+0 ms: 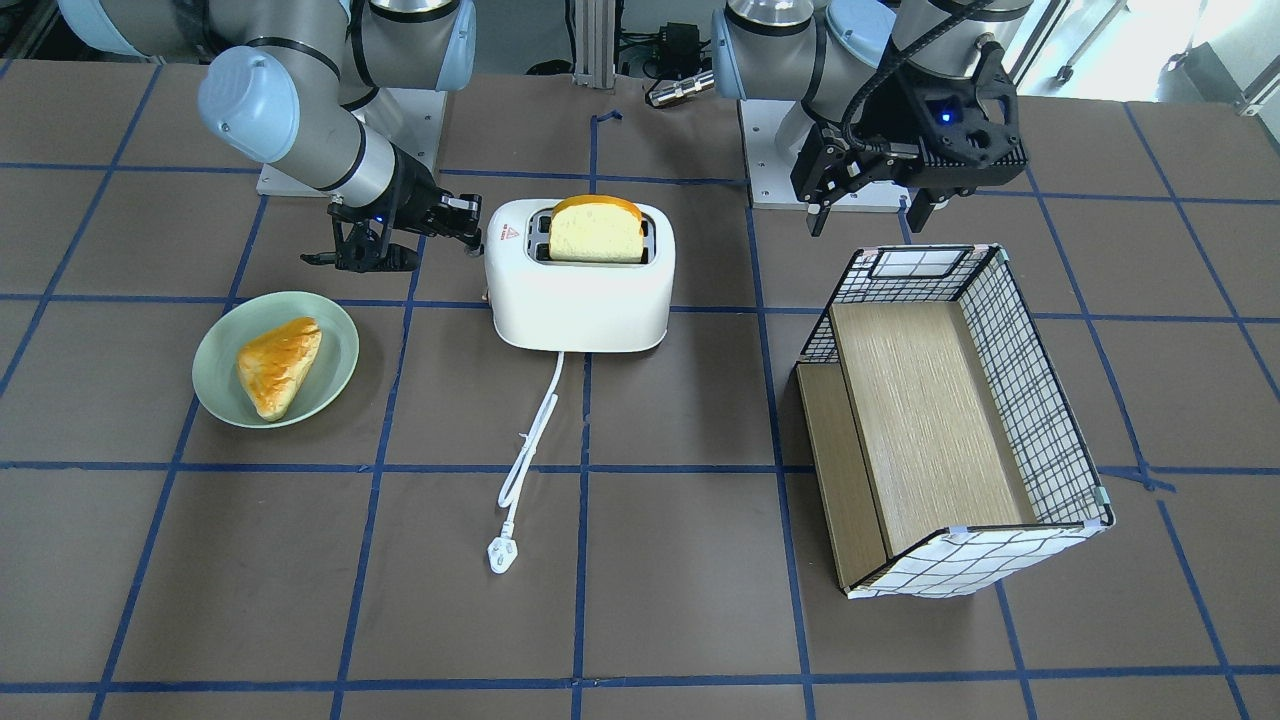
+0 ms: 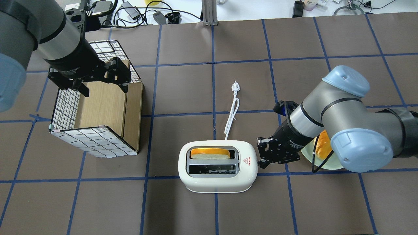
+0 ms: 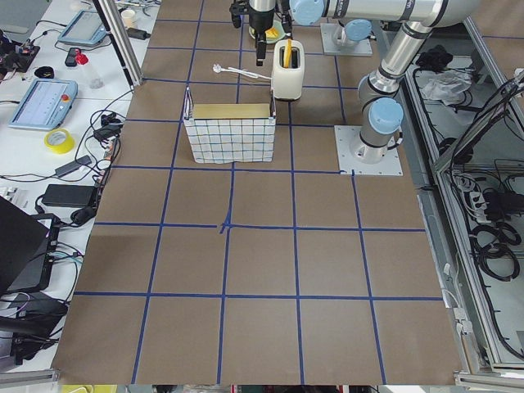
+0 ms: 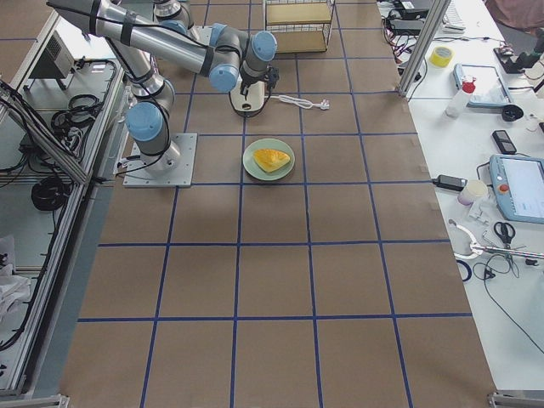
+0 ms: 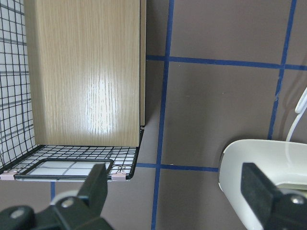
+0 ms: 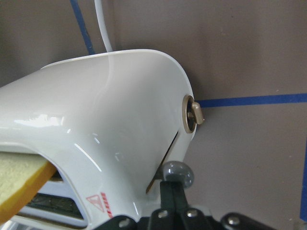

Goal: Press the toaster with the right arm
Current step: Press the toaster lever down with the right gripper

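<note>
The glossy white toaster (image 1: 580, 290) stands mid-table with a slice of bread (image 1: 597, 230) upright in one slot; it also shows in the overhead view (image 2: 217, 179). My right gripper (image 2: 261, 160) is shut and empty, low at the toaster's end with the red triangle. In the right wrist view its fingertips (image 6: 168, 189) touch the grey lever knob (image 6: 177, 175) on the toaster's end wall (image 6: 96, 120), below a beige dial (image 6: 194, 114). My left gripper (image 2: 104, 88) is open and empty, above the near end of the basket.
A wire-grid basket (image 1: 1040, 400) with a wooden floor lies on the robot's left side. A green plate (image 1: 215, 385) with a pastry (image 1: 278, 365) sits on the right side, under my right arm. The toaster's white cord and plug (image 1: 500, 553) trail across the table.
</note>
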